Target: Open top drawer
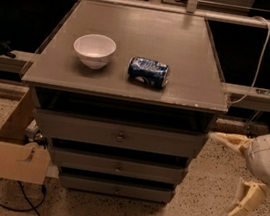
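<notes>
Top drawer (pixel 81 128), grey wood, round knob (pixel 120 137); jaws spread wide, empty, beside it

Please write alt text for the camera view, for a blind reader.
The top drawer is shut, and the open end effector hangs to its right, not touching it. A white bowl and a tipped blue can rest on the cabinet top.

You see the grey top drawer (pixel 119 134), brass-knobbed, under a grey table (pixel 184 46) bearing a white bowl (pixel 94 49) and a blue-and-white can (pixel 148 72). At near right is the cream gripper (pixel 218 177), its fingers (pixel 245 200) spread, over a speckled beige floor (pixel 124 214).
</notes>
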Robot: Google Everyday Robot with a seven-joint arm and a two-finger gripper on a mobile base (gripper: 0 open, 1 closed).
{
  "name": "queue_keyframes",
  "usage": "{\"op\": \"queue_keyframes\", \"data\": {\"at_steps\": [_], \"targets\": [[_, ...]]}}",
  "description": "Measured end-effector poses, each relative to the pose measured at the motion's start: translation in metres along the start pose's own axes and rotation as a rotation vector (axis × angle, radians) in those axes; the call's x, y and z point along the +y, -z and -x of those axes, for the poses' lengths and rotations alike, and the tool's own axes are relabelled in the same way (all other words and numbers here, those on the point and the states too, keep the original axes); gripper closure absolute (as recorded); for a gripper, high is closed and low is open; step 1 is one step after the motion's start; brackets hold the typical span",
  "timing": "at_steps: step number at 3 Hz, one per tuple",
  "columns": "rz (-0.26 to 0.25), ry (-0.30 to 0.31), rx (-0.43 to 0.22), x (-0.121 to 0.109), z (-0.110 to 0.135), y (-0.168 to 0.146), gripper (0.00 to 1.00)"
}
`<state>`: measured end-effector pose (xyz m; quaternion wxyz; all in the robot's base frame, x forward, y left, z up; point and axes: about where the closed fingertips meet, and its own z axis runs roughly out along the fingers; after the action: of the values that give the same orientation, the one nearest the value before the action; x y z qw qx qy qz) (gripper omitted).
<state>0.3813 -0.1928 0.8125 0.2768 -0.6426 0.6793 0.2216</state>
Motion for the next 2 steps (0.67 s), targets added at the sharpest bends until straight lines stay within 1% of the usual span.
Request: {"op": "queue_keyframes", "data": {"at_steps": [1,2], "targets": [[0.000,0.000,0.000,0.0000,0.0000,0.0000,0.00],[-0.037,-0.021,0.026,-0.0029,0.0007,-0.0096,0.00]]}}
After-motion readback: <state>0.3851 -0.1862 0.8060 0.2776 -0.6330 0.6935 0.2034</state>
